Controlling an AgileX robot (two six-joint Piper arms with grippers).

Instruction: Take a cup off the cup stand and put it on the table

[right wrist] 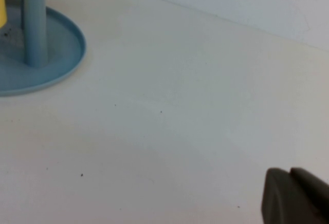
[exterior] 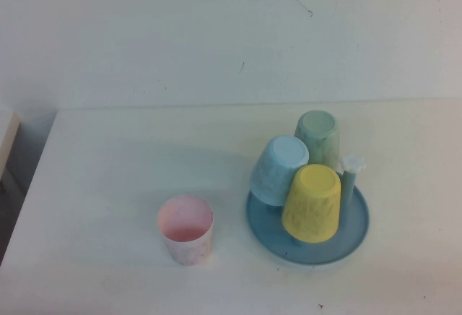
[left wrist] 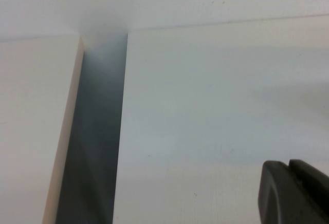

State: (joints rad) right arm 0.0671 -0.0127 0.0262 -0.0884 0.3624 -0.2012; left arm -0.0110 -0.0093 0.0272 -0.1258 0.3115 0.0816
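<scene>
The pale pink cup [exterior: 185, 230] stands upright on the white table [exterior: 108, 170], left of the cup stand [exterior: 357, 225]. The stand's blue base carries a light blue cup [exterior: 278, 169], a yellow cup [exterior: 312, 202] and a green cup [exterior: 317, 136], all upside down on pegs. One white-tipped peg [exterior: 351, 170] is bare. Neither arm shows in the high view. My left gripper [left wrist: 288, 168] is shut and holds nothing, over bare table near its left edge. My right gripper [right wrist: 289, 176] is shut and holds nothing, over the table off to the side of the stand's base [right wrist: 61, 64].
The white wall [exterior: 216, 33] rises behind the table. A dark gap [left wrist: 97, 142] runs between the table's left edge and a neighbouring pale surface [left wrist: 31, 131].
</scene>
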